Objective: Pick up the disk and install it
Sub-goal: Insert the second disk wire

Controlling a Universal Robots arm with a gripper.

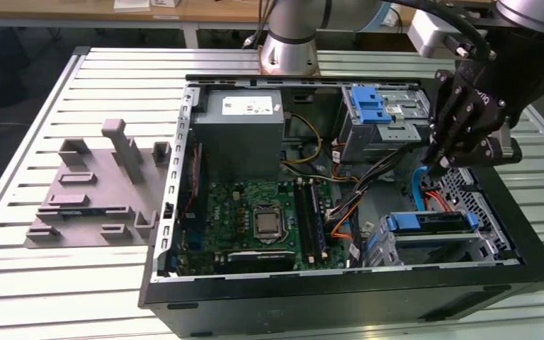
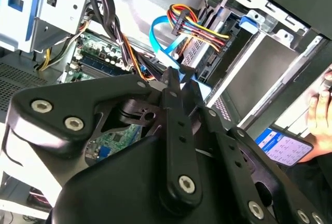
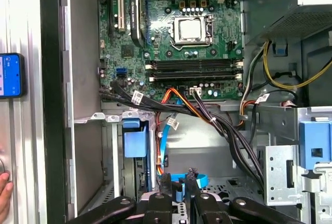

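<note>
In the exterior view, one open computer case point(image 1: 348, 304) lies on a slatted table point(image 1: 26, 269). The gripper point(image 1: 439, 161) hangs over the case's corner at the exterior view's right, above a drive bay. The disk point(image 1: 428, 222) sits in that bay, its blue front facing the circuit board point(image 1: 253, 219), apart from the claw. Also inside are one grey power supply point(image 1: 244, 131) and one metal cage with a blue latch point(image 1: 376, 113). A bundle of cables runs between cage and bay. One grey moulded tray point(image 1: 93, 191) lies on the table beside the case.

In the second wrist view, the gripper point(image 2: 179, 76) points at one flat blue cable point(image 2: 161, 40) and a multicoloured plug. A person's fingers point(image 2: 319, 105) rest by a phone point(image 2: 282, 146).

In the first wrist view, the gripper point(image 3: 179, 180) is narrow, a small gap between its two tips, gripping nothing; the blue cable point(image 3: 194, 178) lies just behind them. The disk point(image 3: 135, 143) stands in its slot nearby. Black and orange cables point(image 3: 207, 115) cross between board and bay. One phone point(image 3: 10, 74) and one hand point(image 3: 4, 187) sit outside the case wall.
</note>
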